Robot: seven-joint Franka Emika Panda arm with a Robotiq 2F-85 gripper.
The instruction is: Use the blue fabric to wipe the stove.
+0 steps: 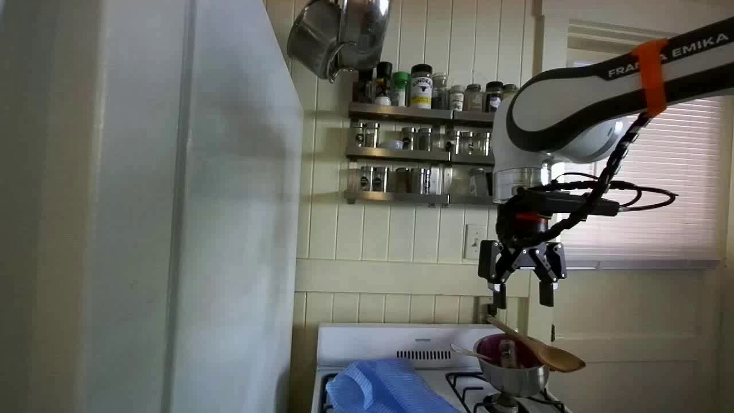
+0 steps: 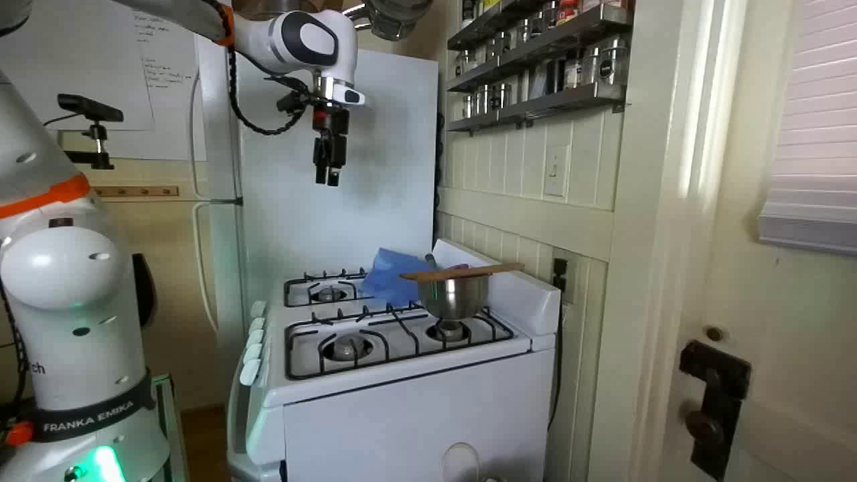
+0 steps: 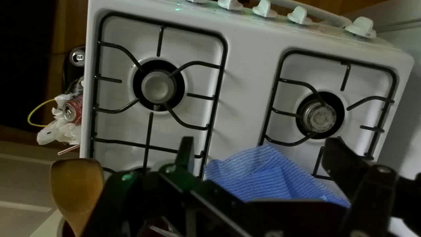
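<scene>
A: Where does the hand (image 1: pixel 523 295) hang, and how are its fingers (image 1: pixel 499 296) set?

B: High above the stove (image 2: pixel 402 415), pointing downward. The fingers are spread wide, as both an exterior view and the wrist view show.

A: Where is the blue cloth (image 3: pixel 263 177) relative to the hand?

B: Lower down, well apart from the hand, lying rumpled on the stove. In the wrist view it appears in the gap between the fingers, farther off than their tips, with part of it over a black grate (image 3: pixel 285 113); its lower edge there is hidden. In both exterior views it sits below the hand and off to one side.

A: What else is found beneath the hand?

B: In an exterior view, a metal pot (image 1: pixel 516 383) shows below it, standing on the stove. A wooden spoon (image 1: pixel 553 354) rests across the rim of the pot; the smaller items inside are too indistinct to name. In the wrist view, a burner (image 3: pixel 158 87) shows below the hand, past the tip of one finger.

A: And around it?

B: In an exterior view, a fridge (image 2: pixel 375 134) stands behind the hand. Shelves (image 1: pixel 401 153) of jars (image 1: pixel 421 86) appear higher than the hand in an exterior view.
</scene>
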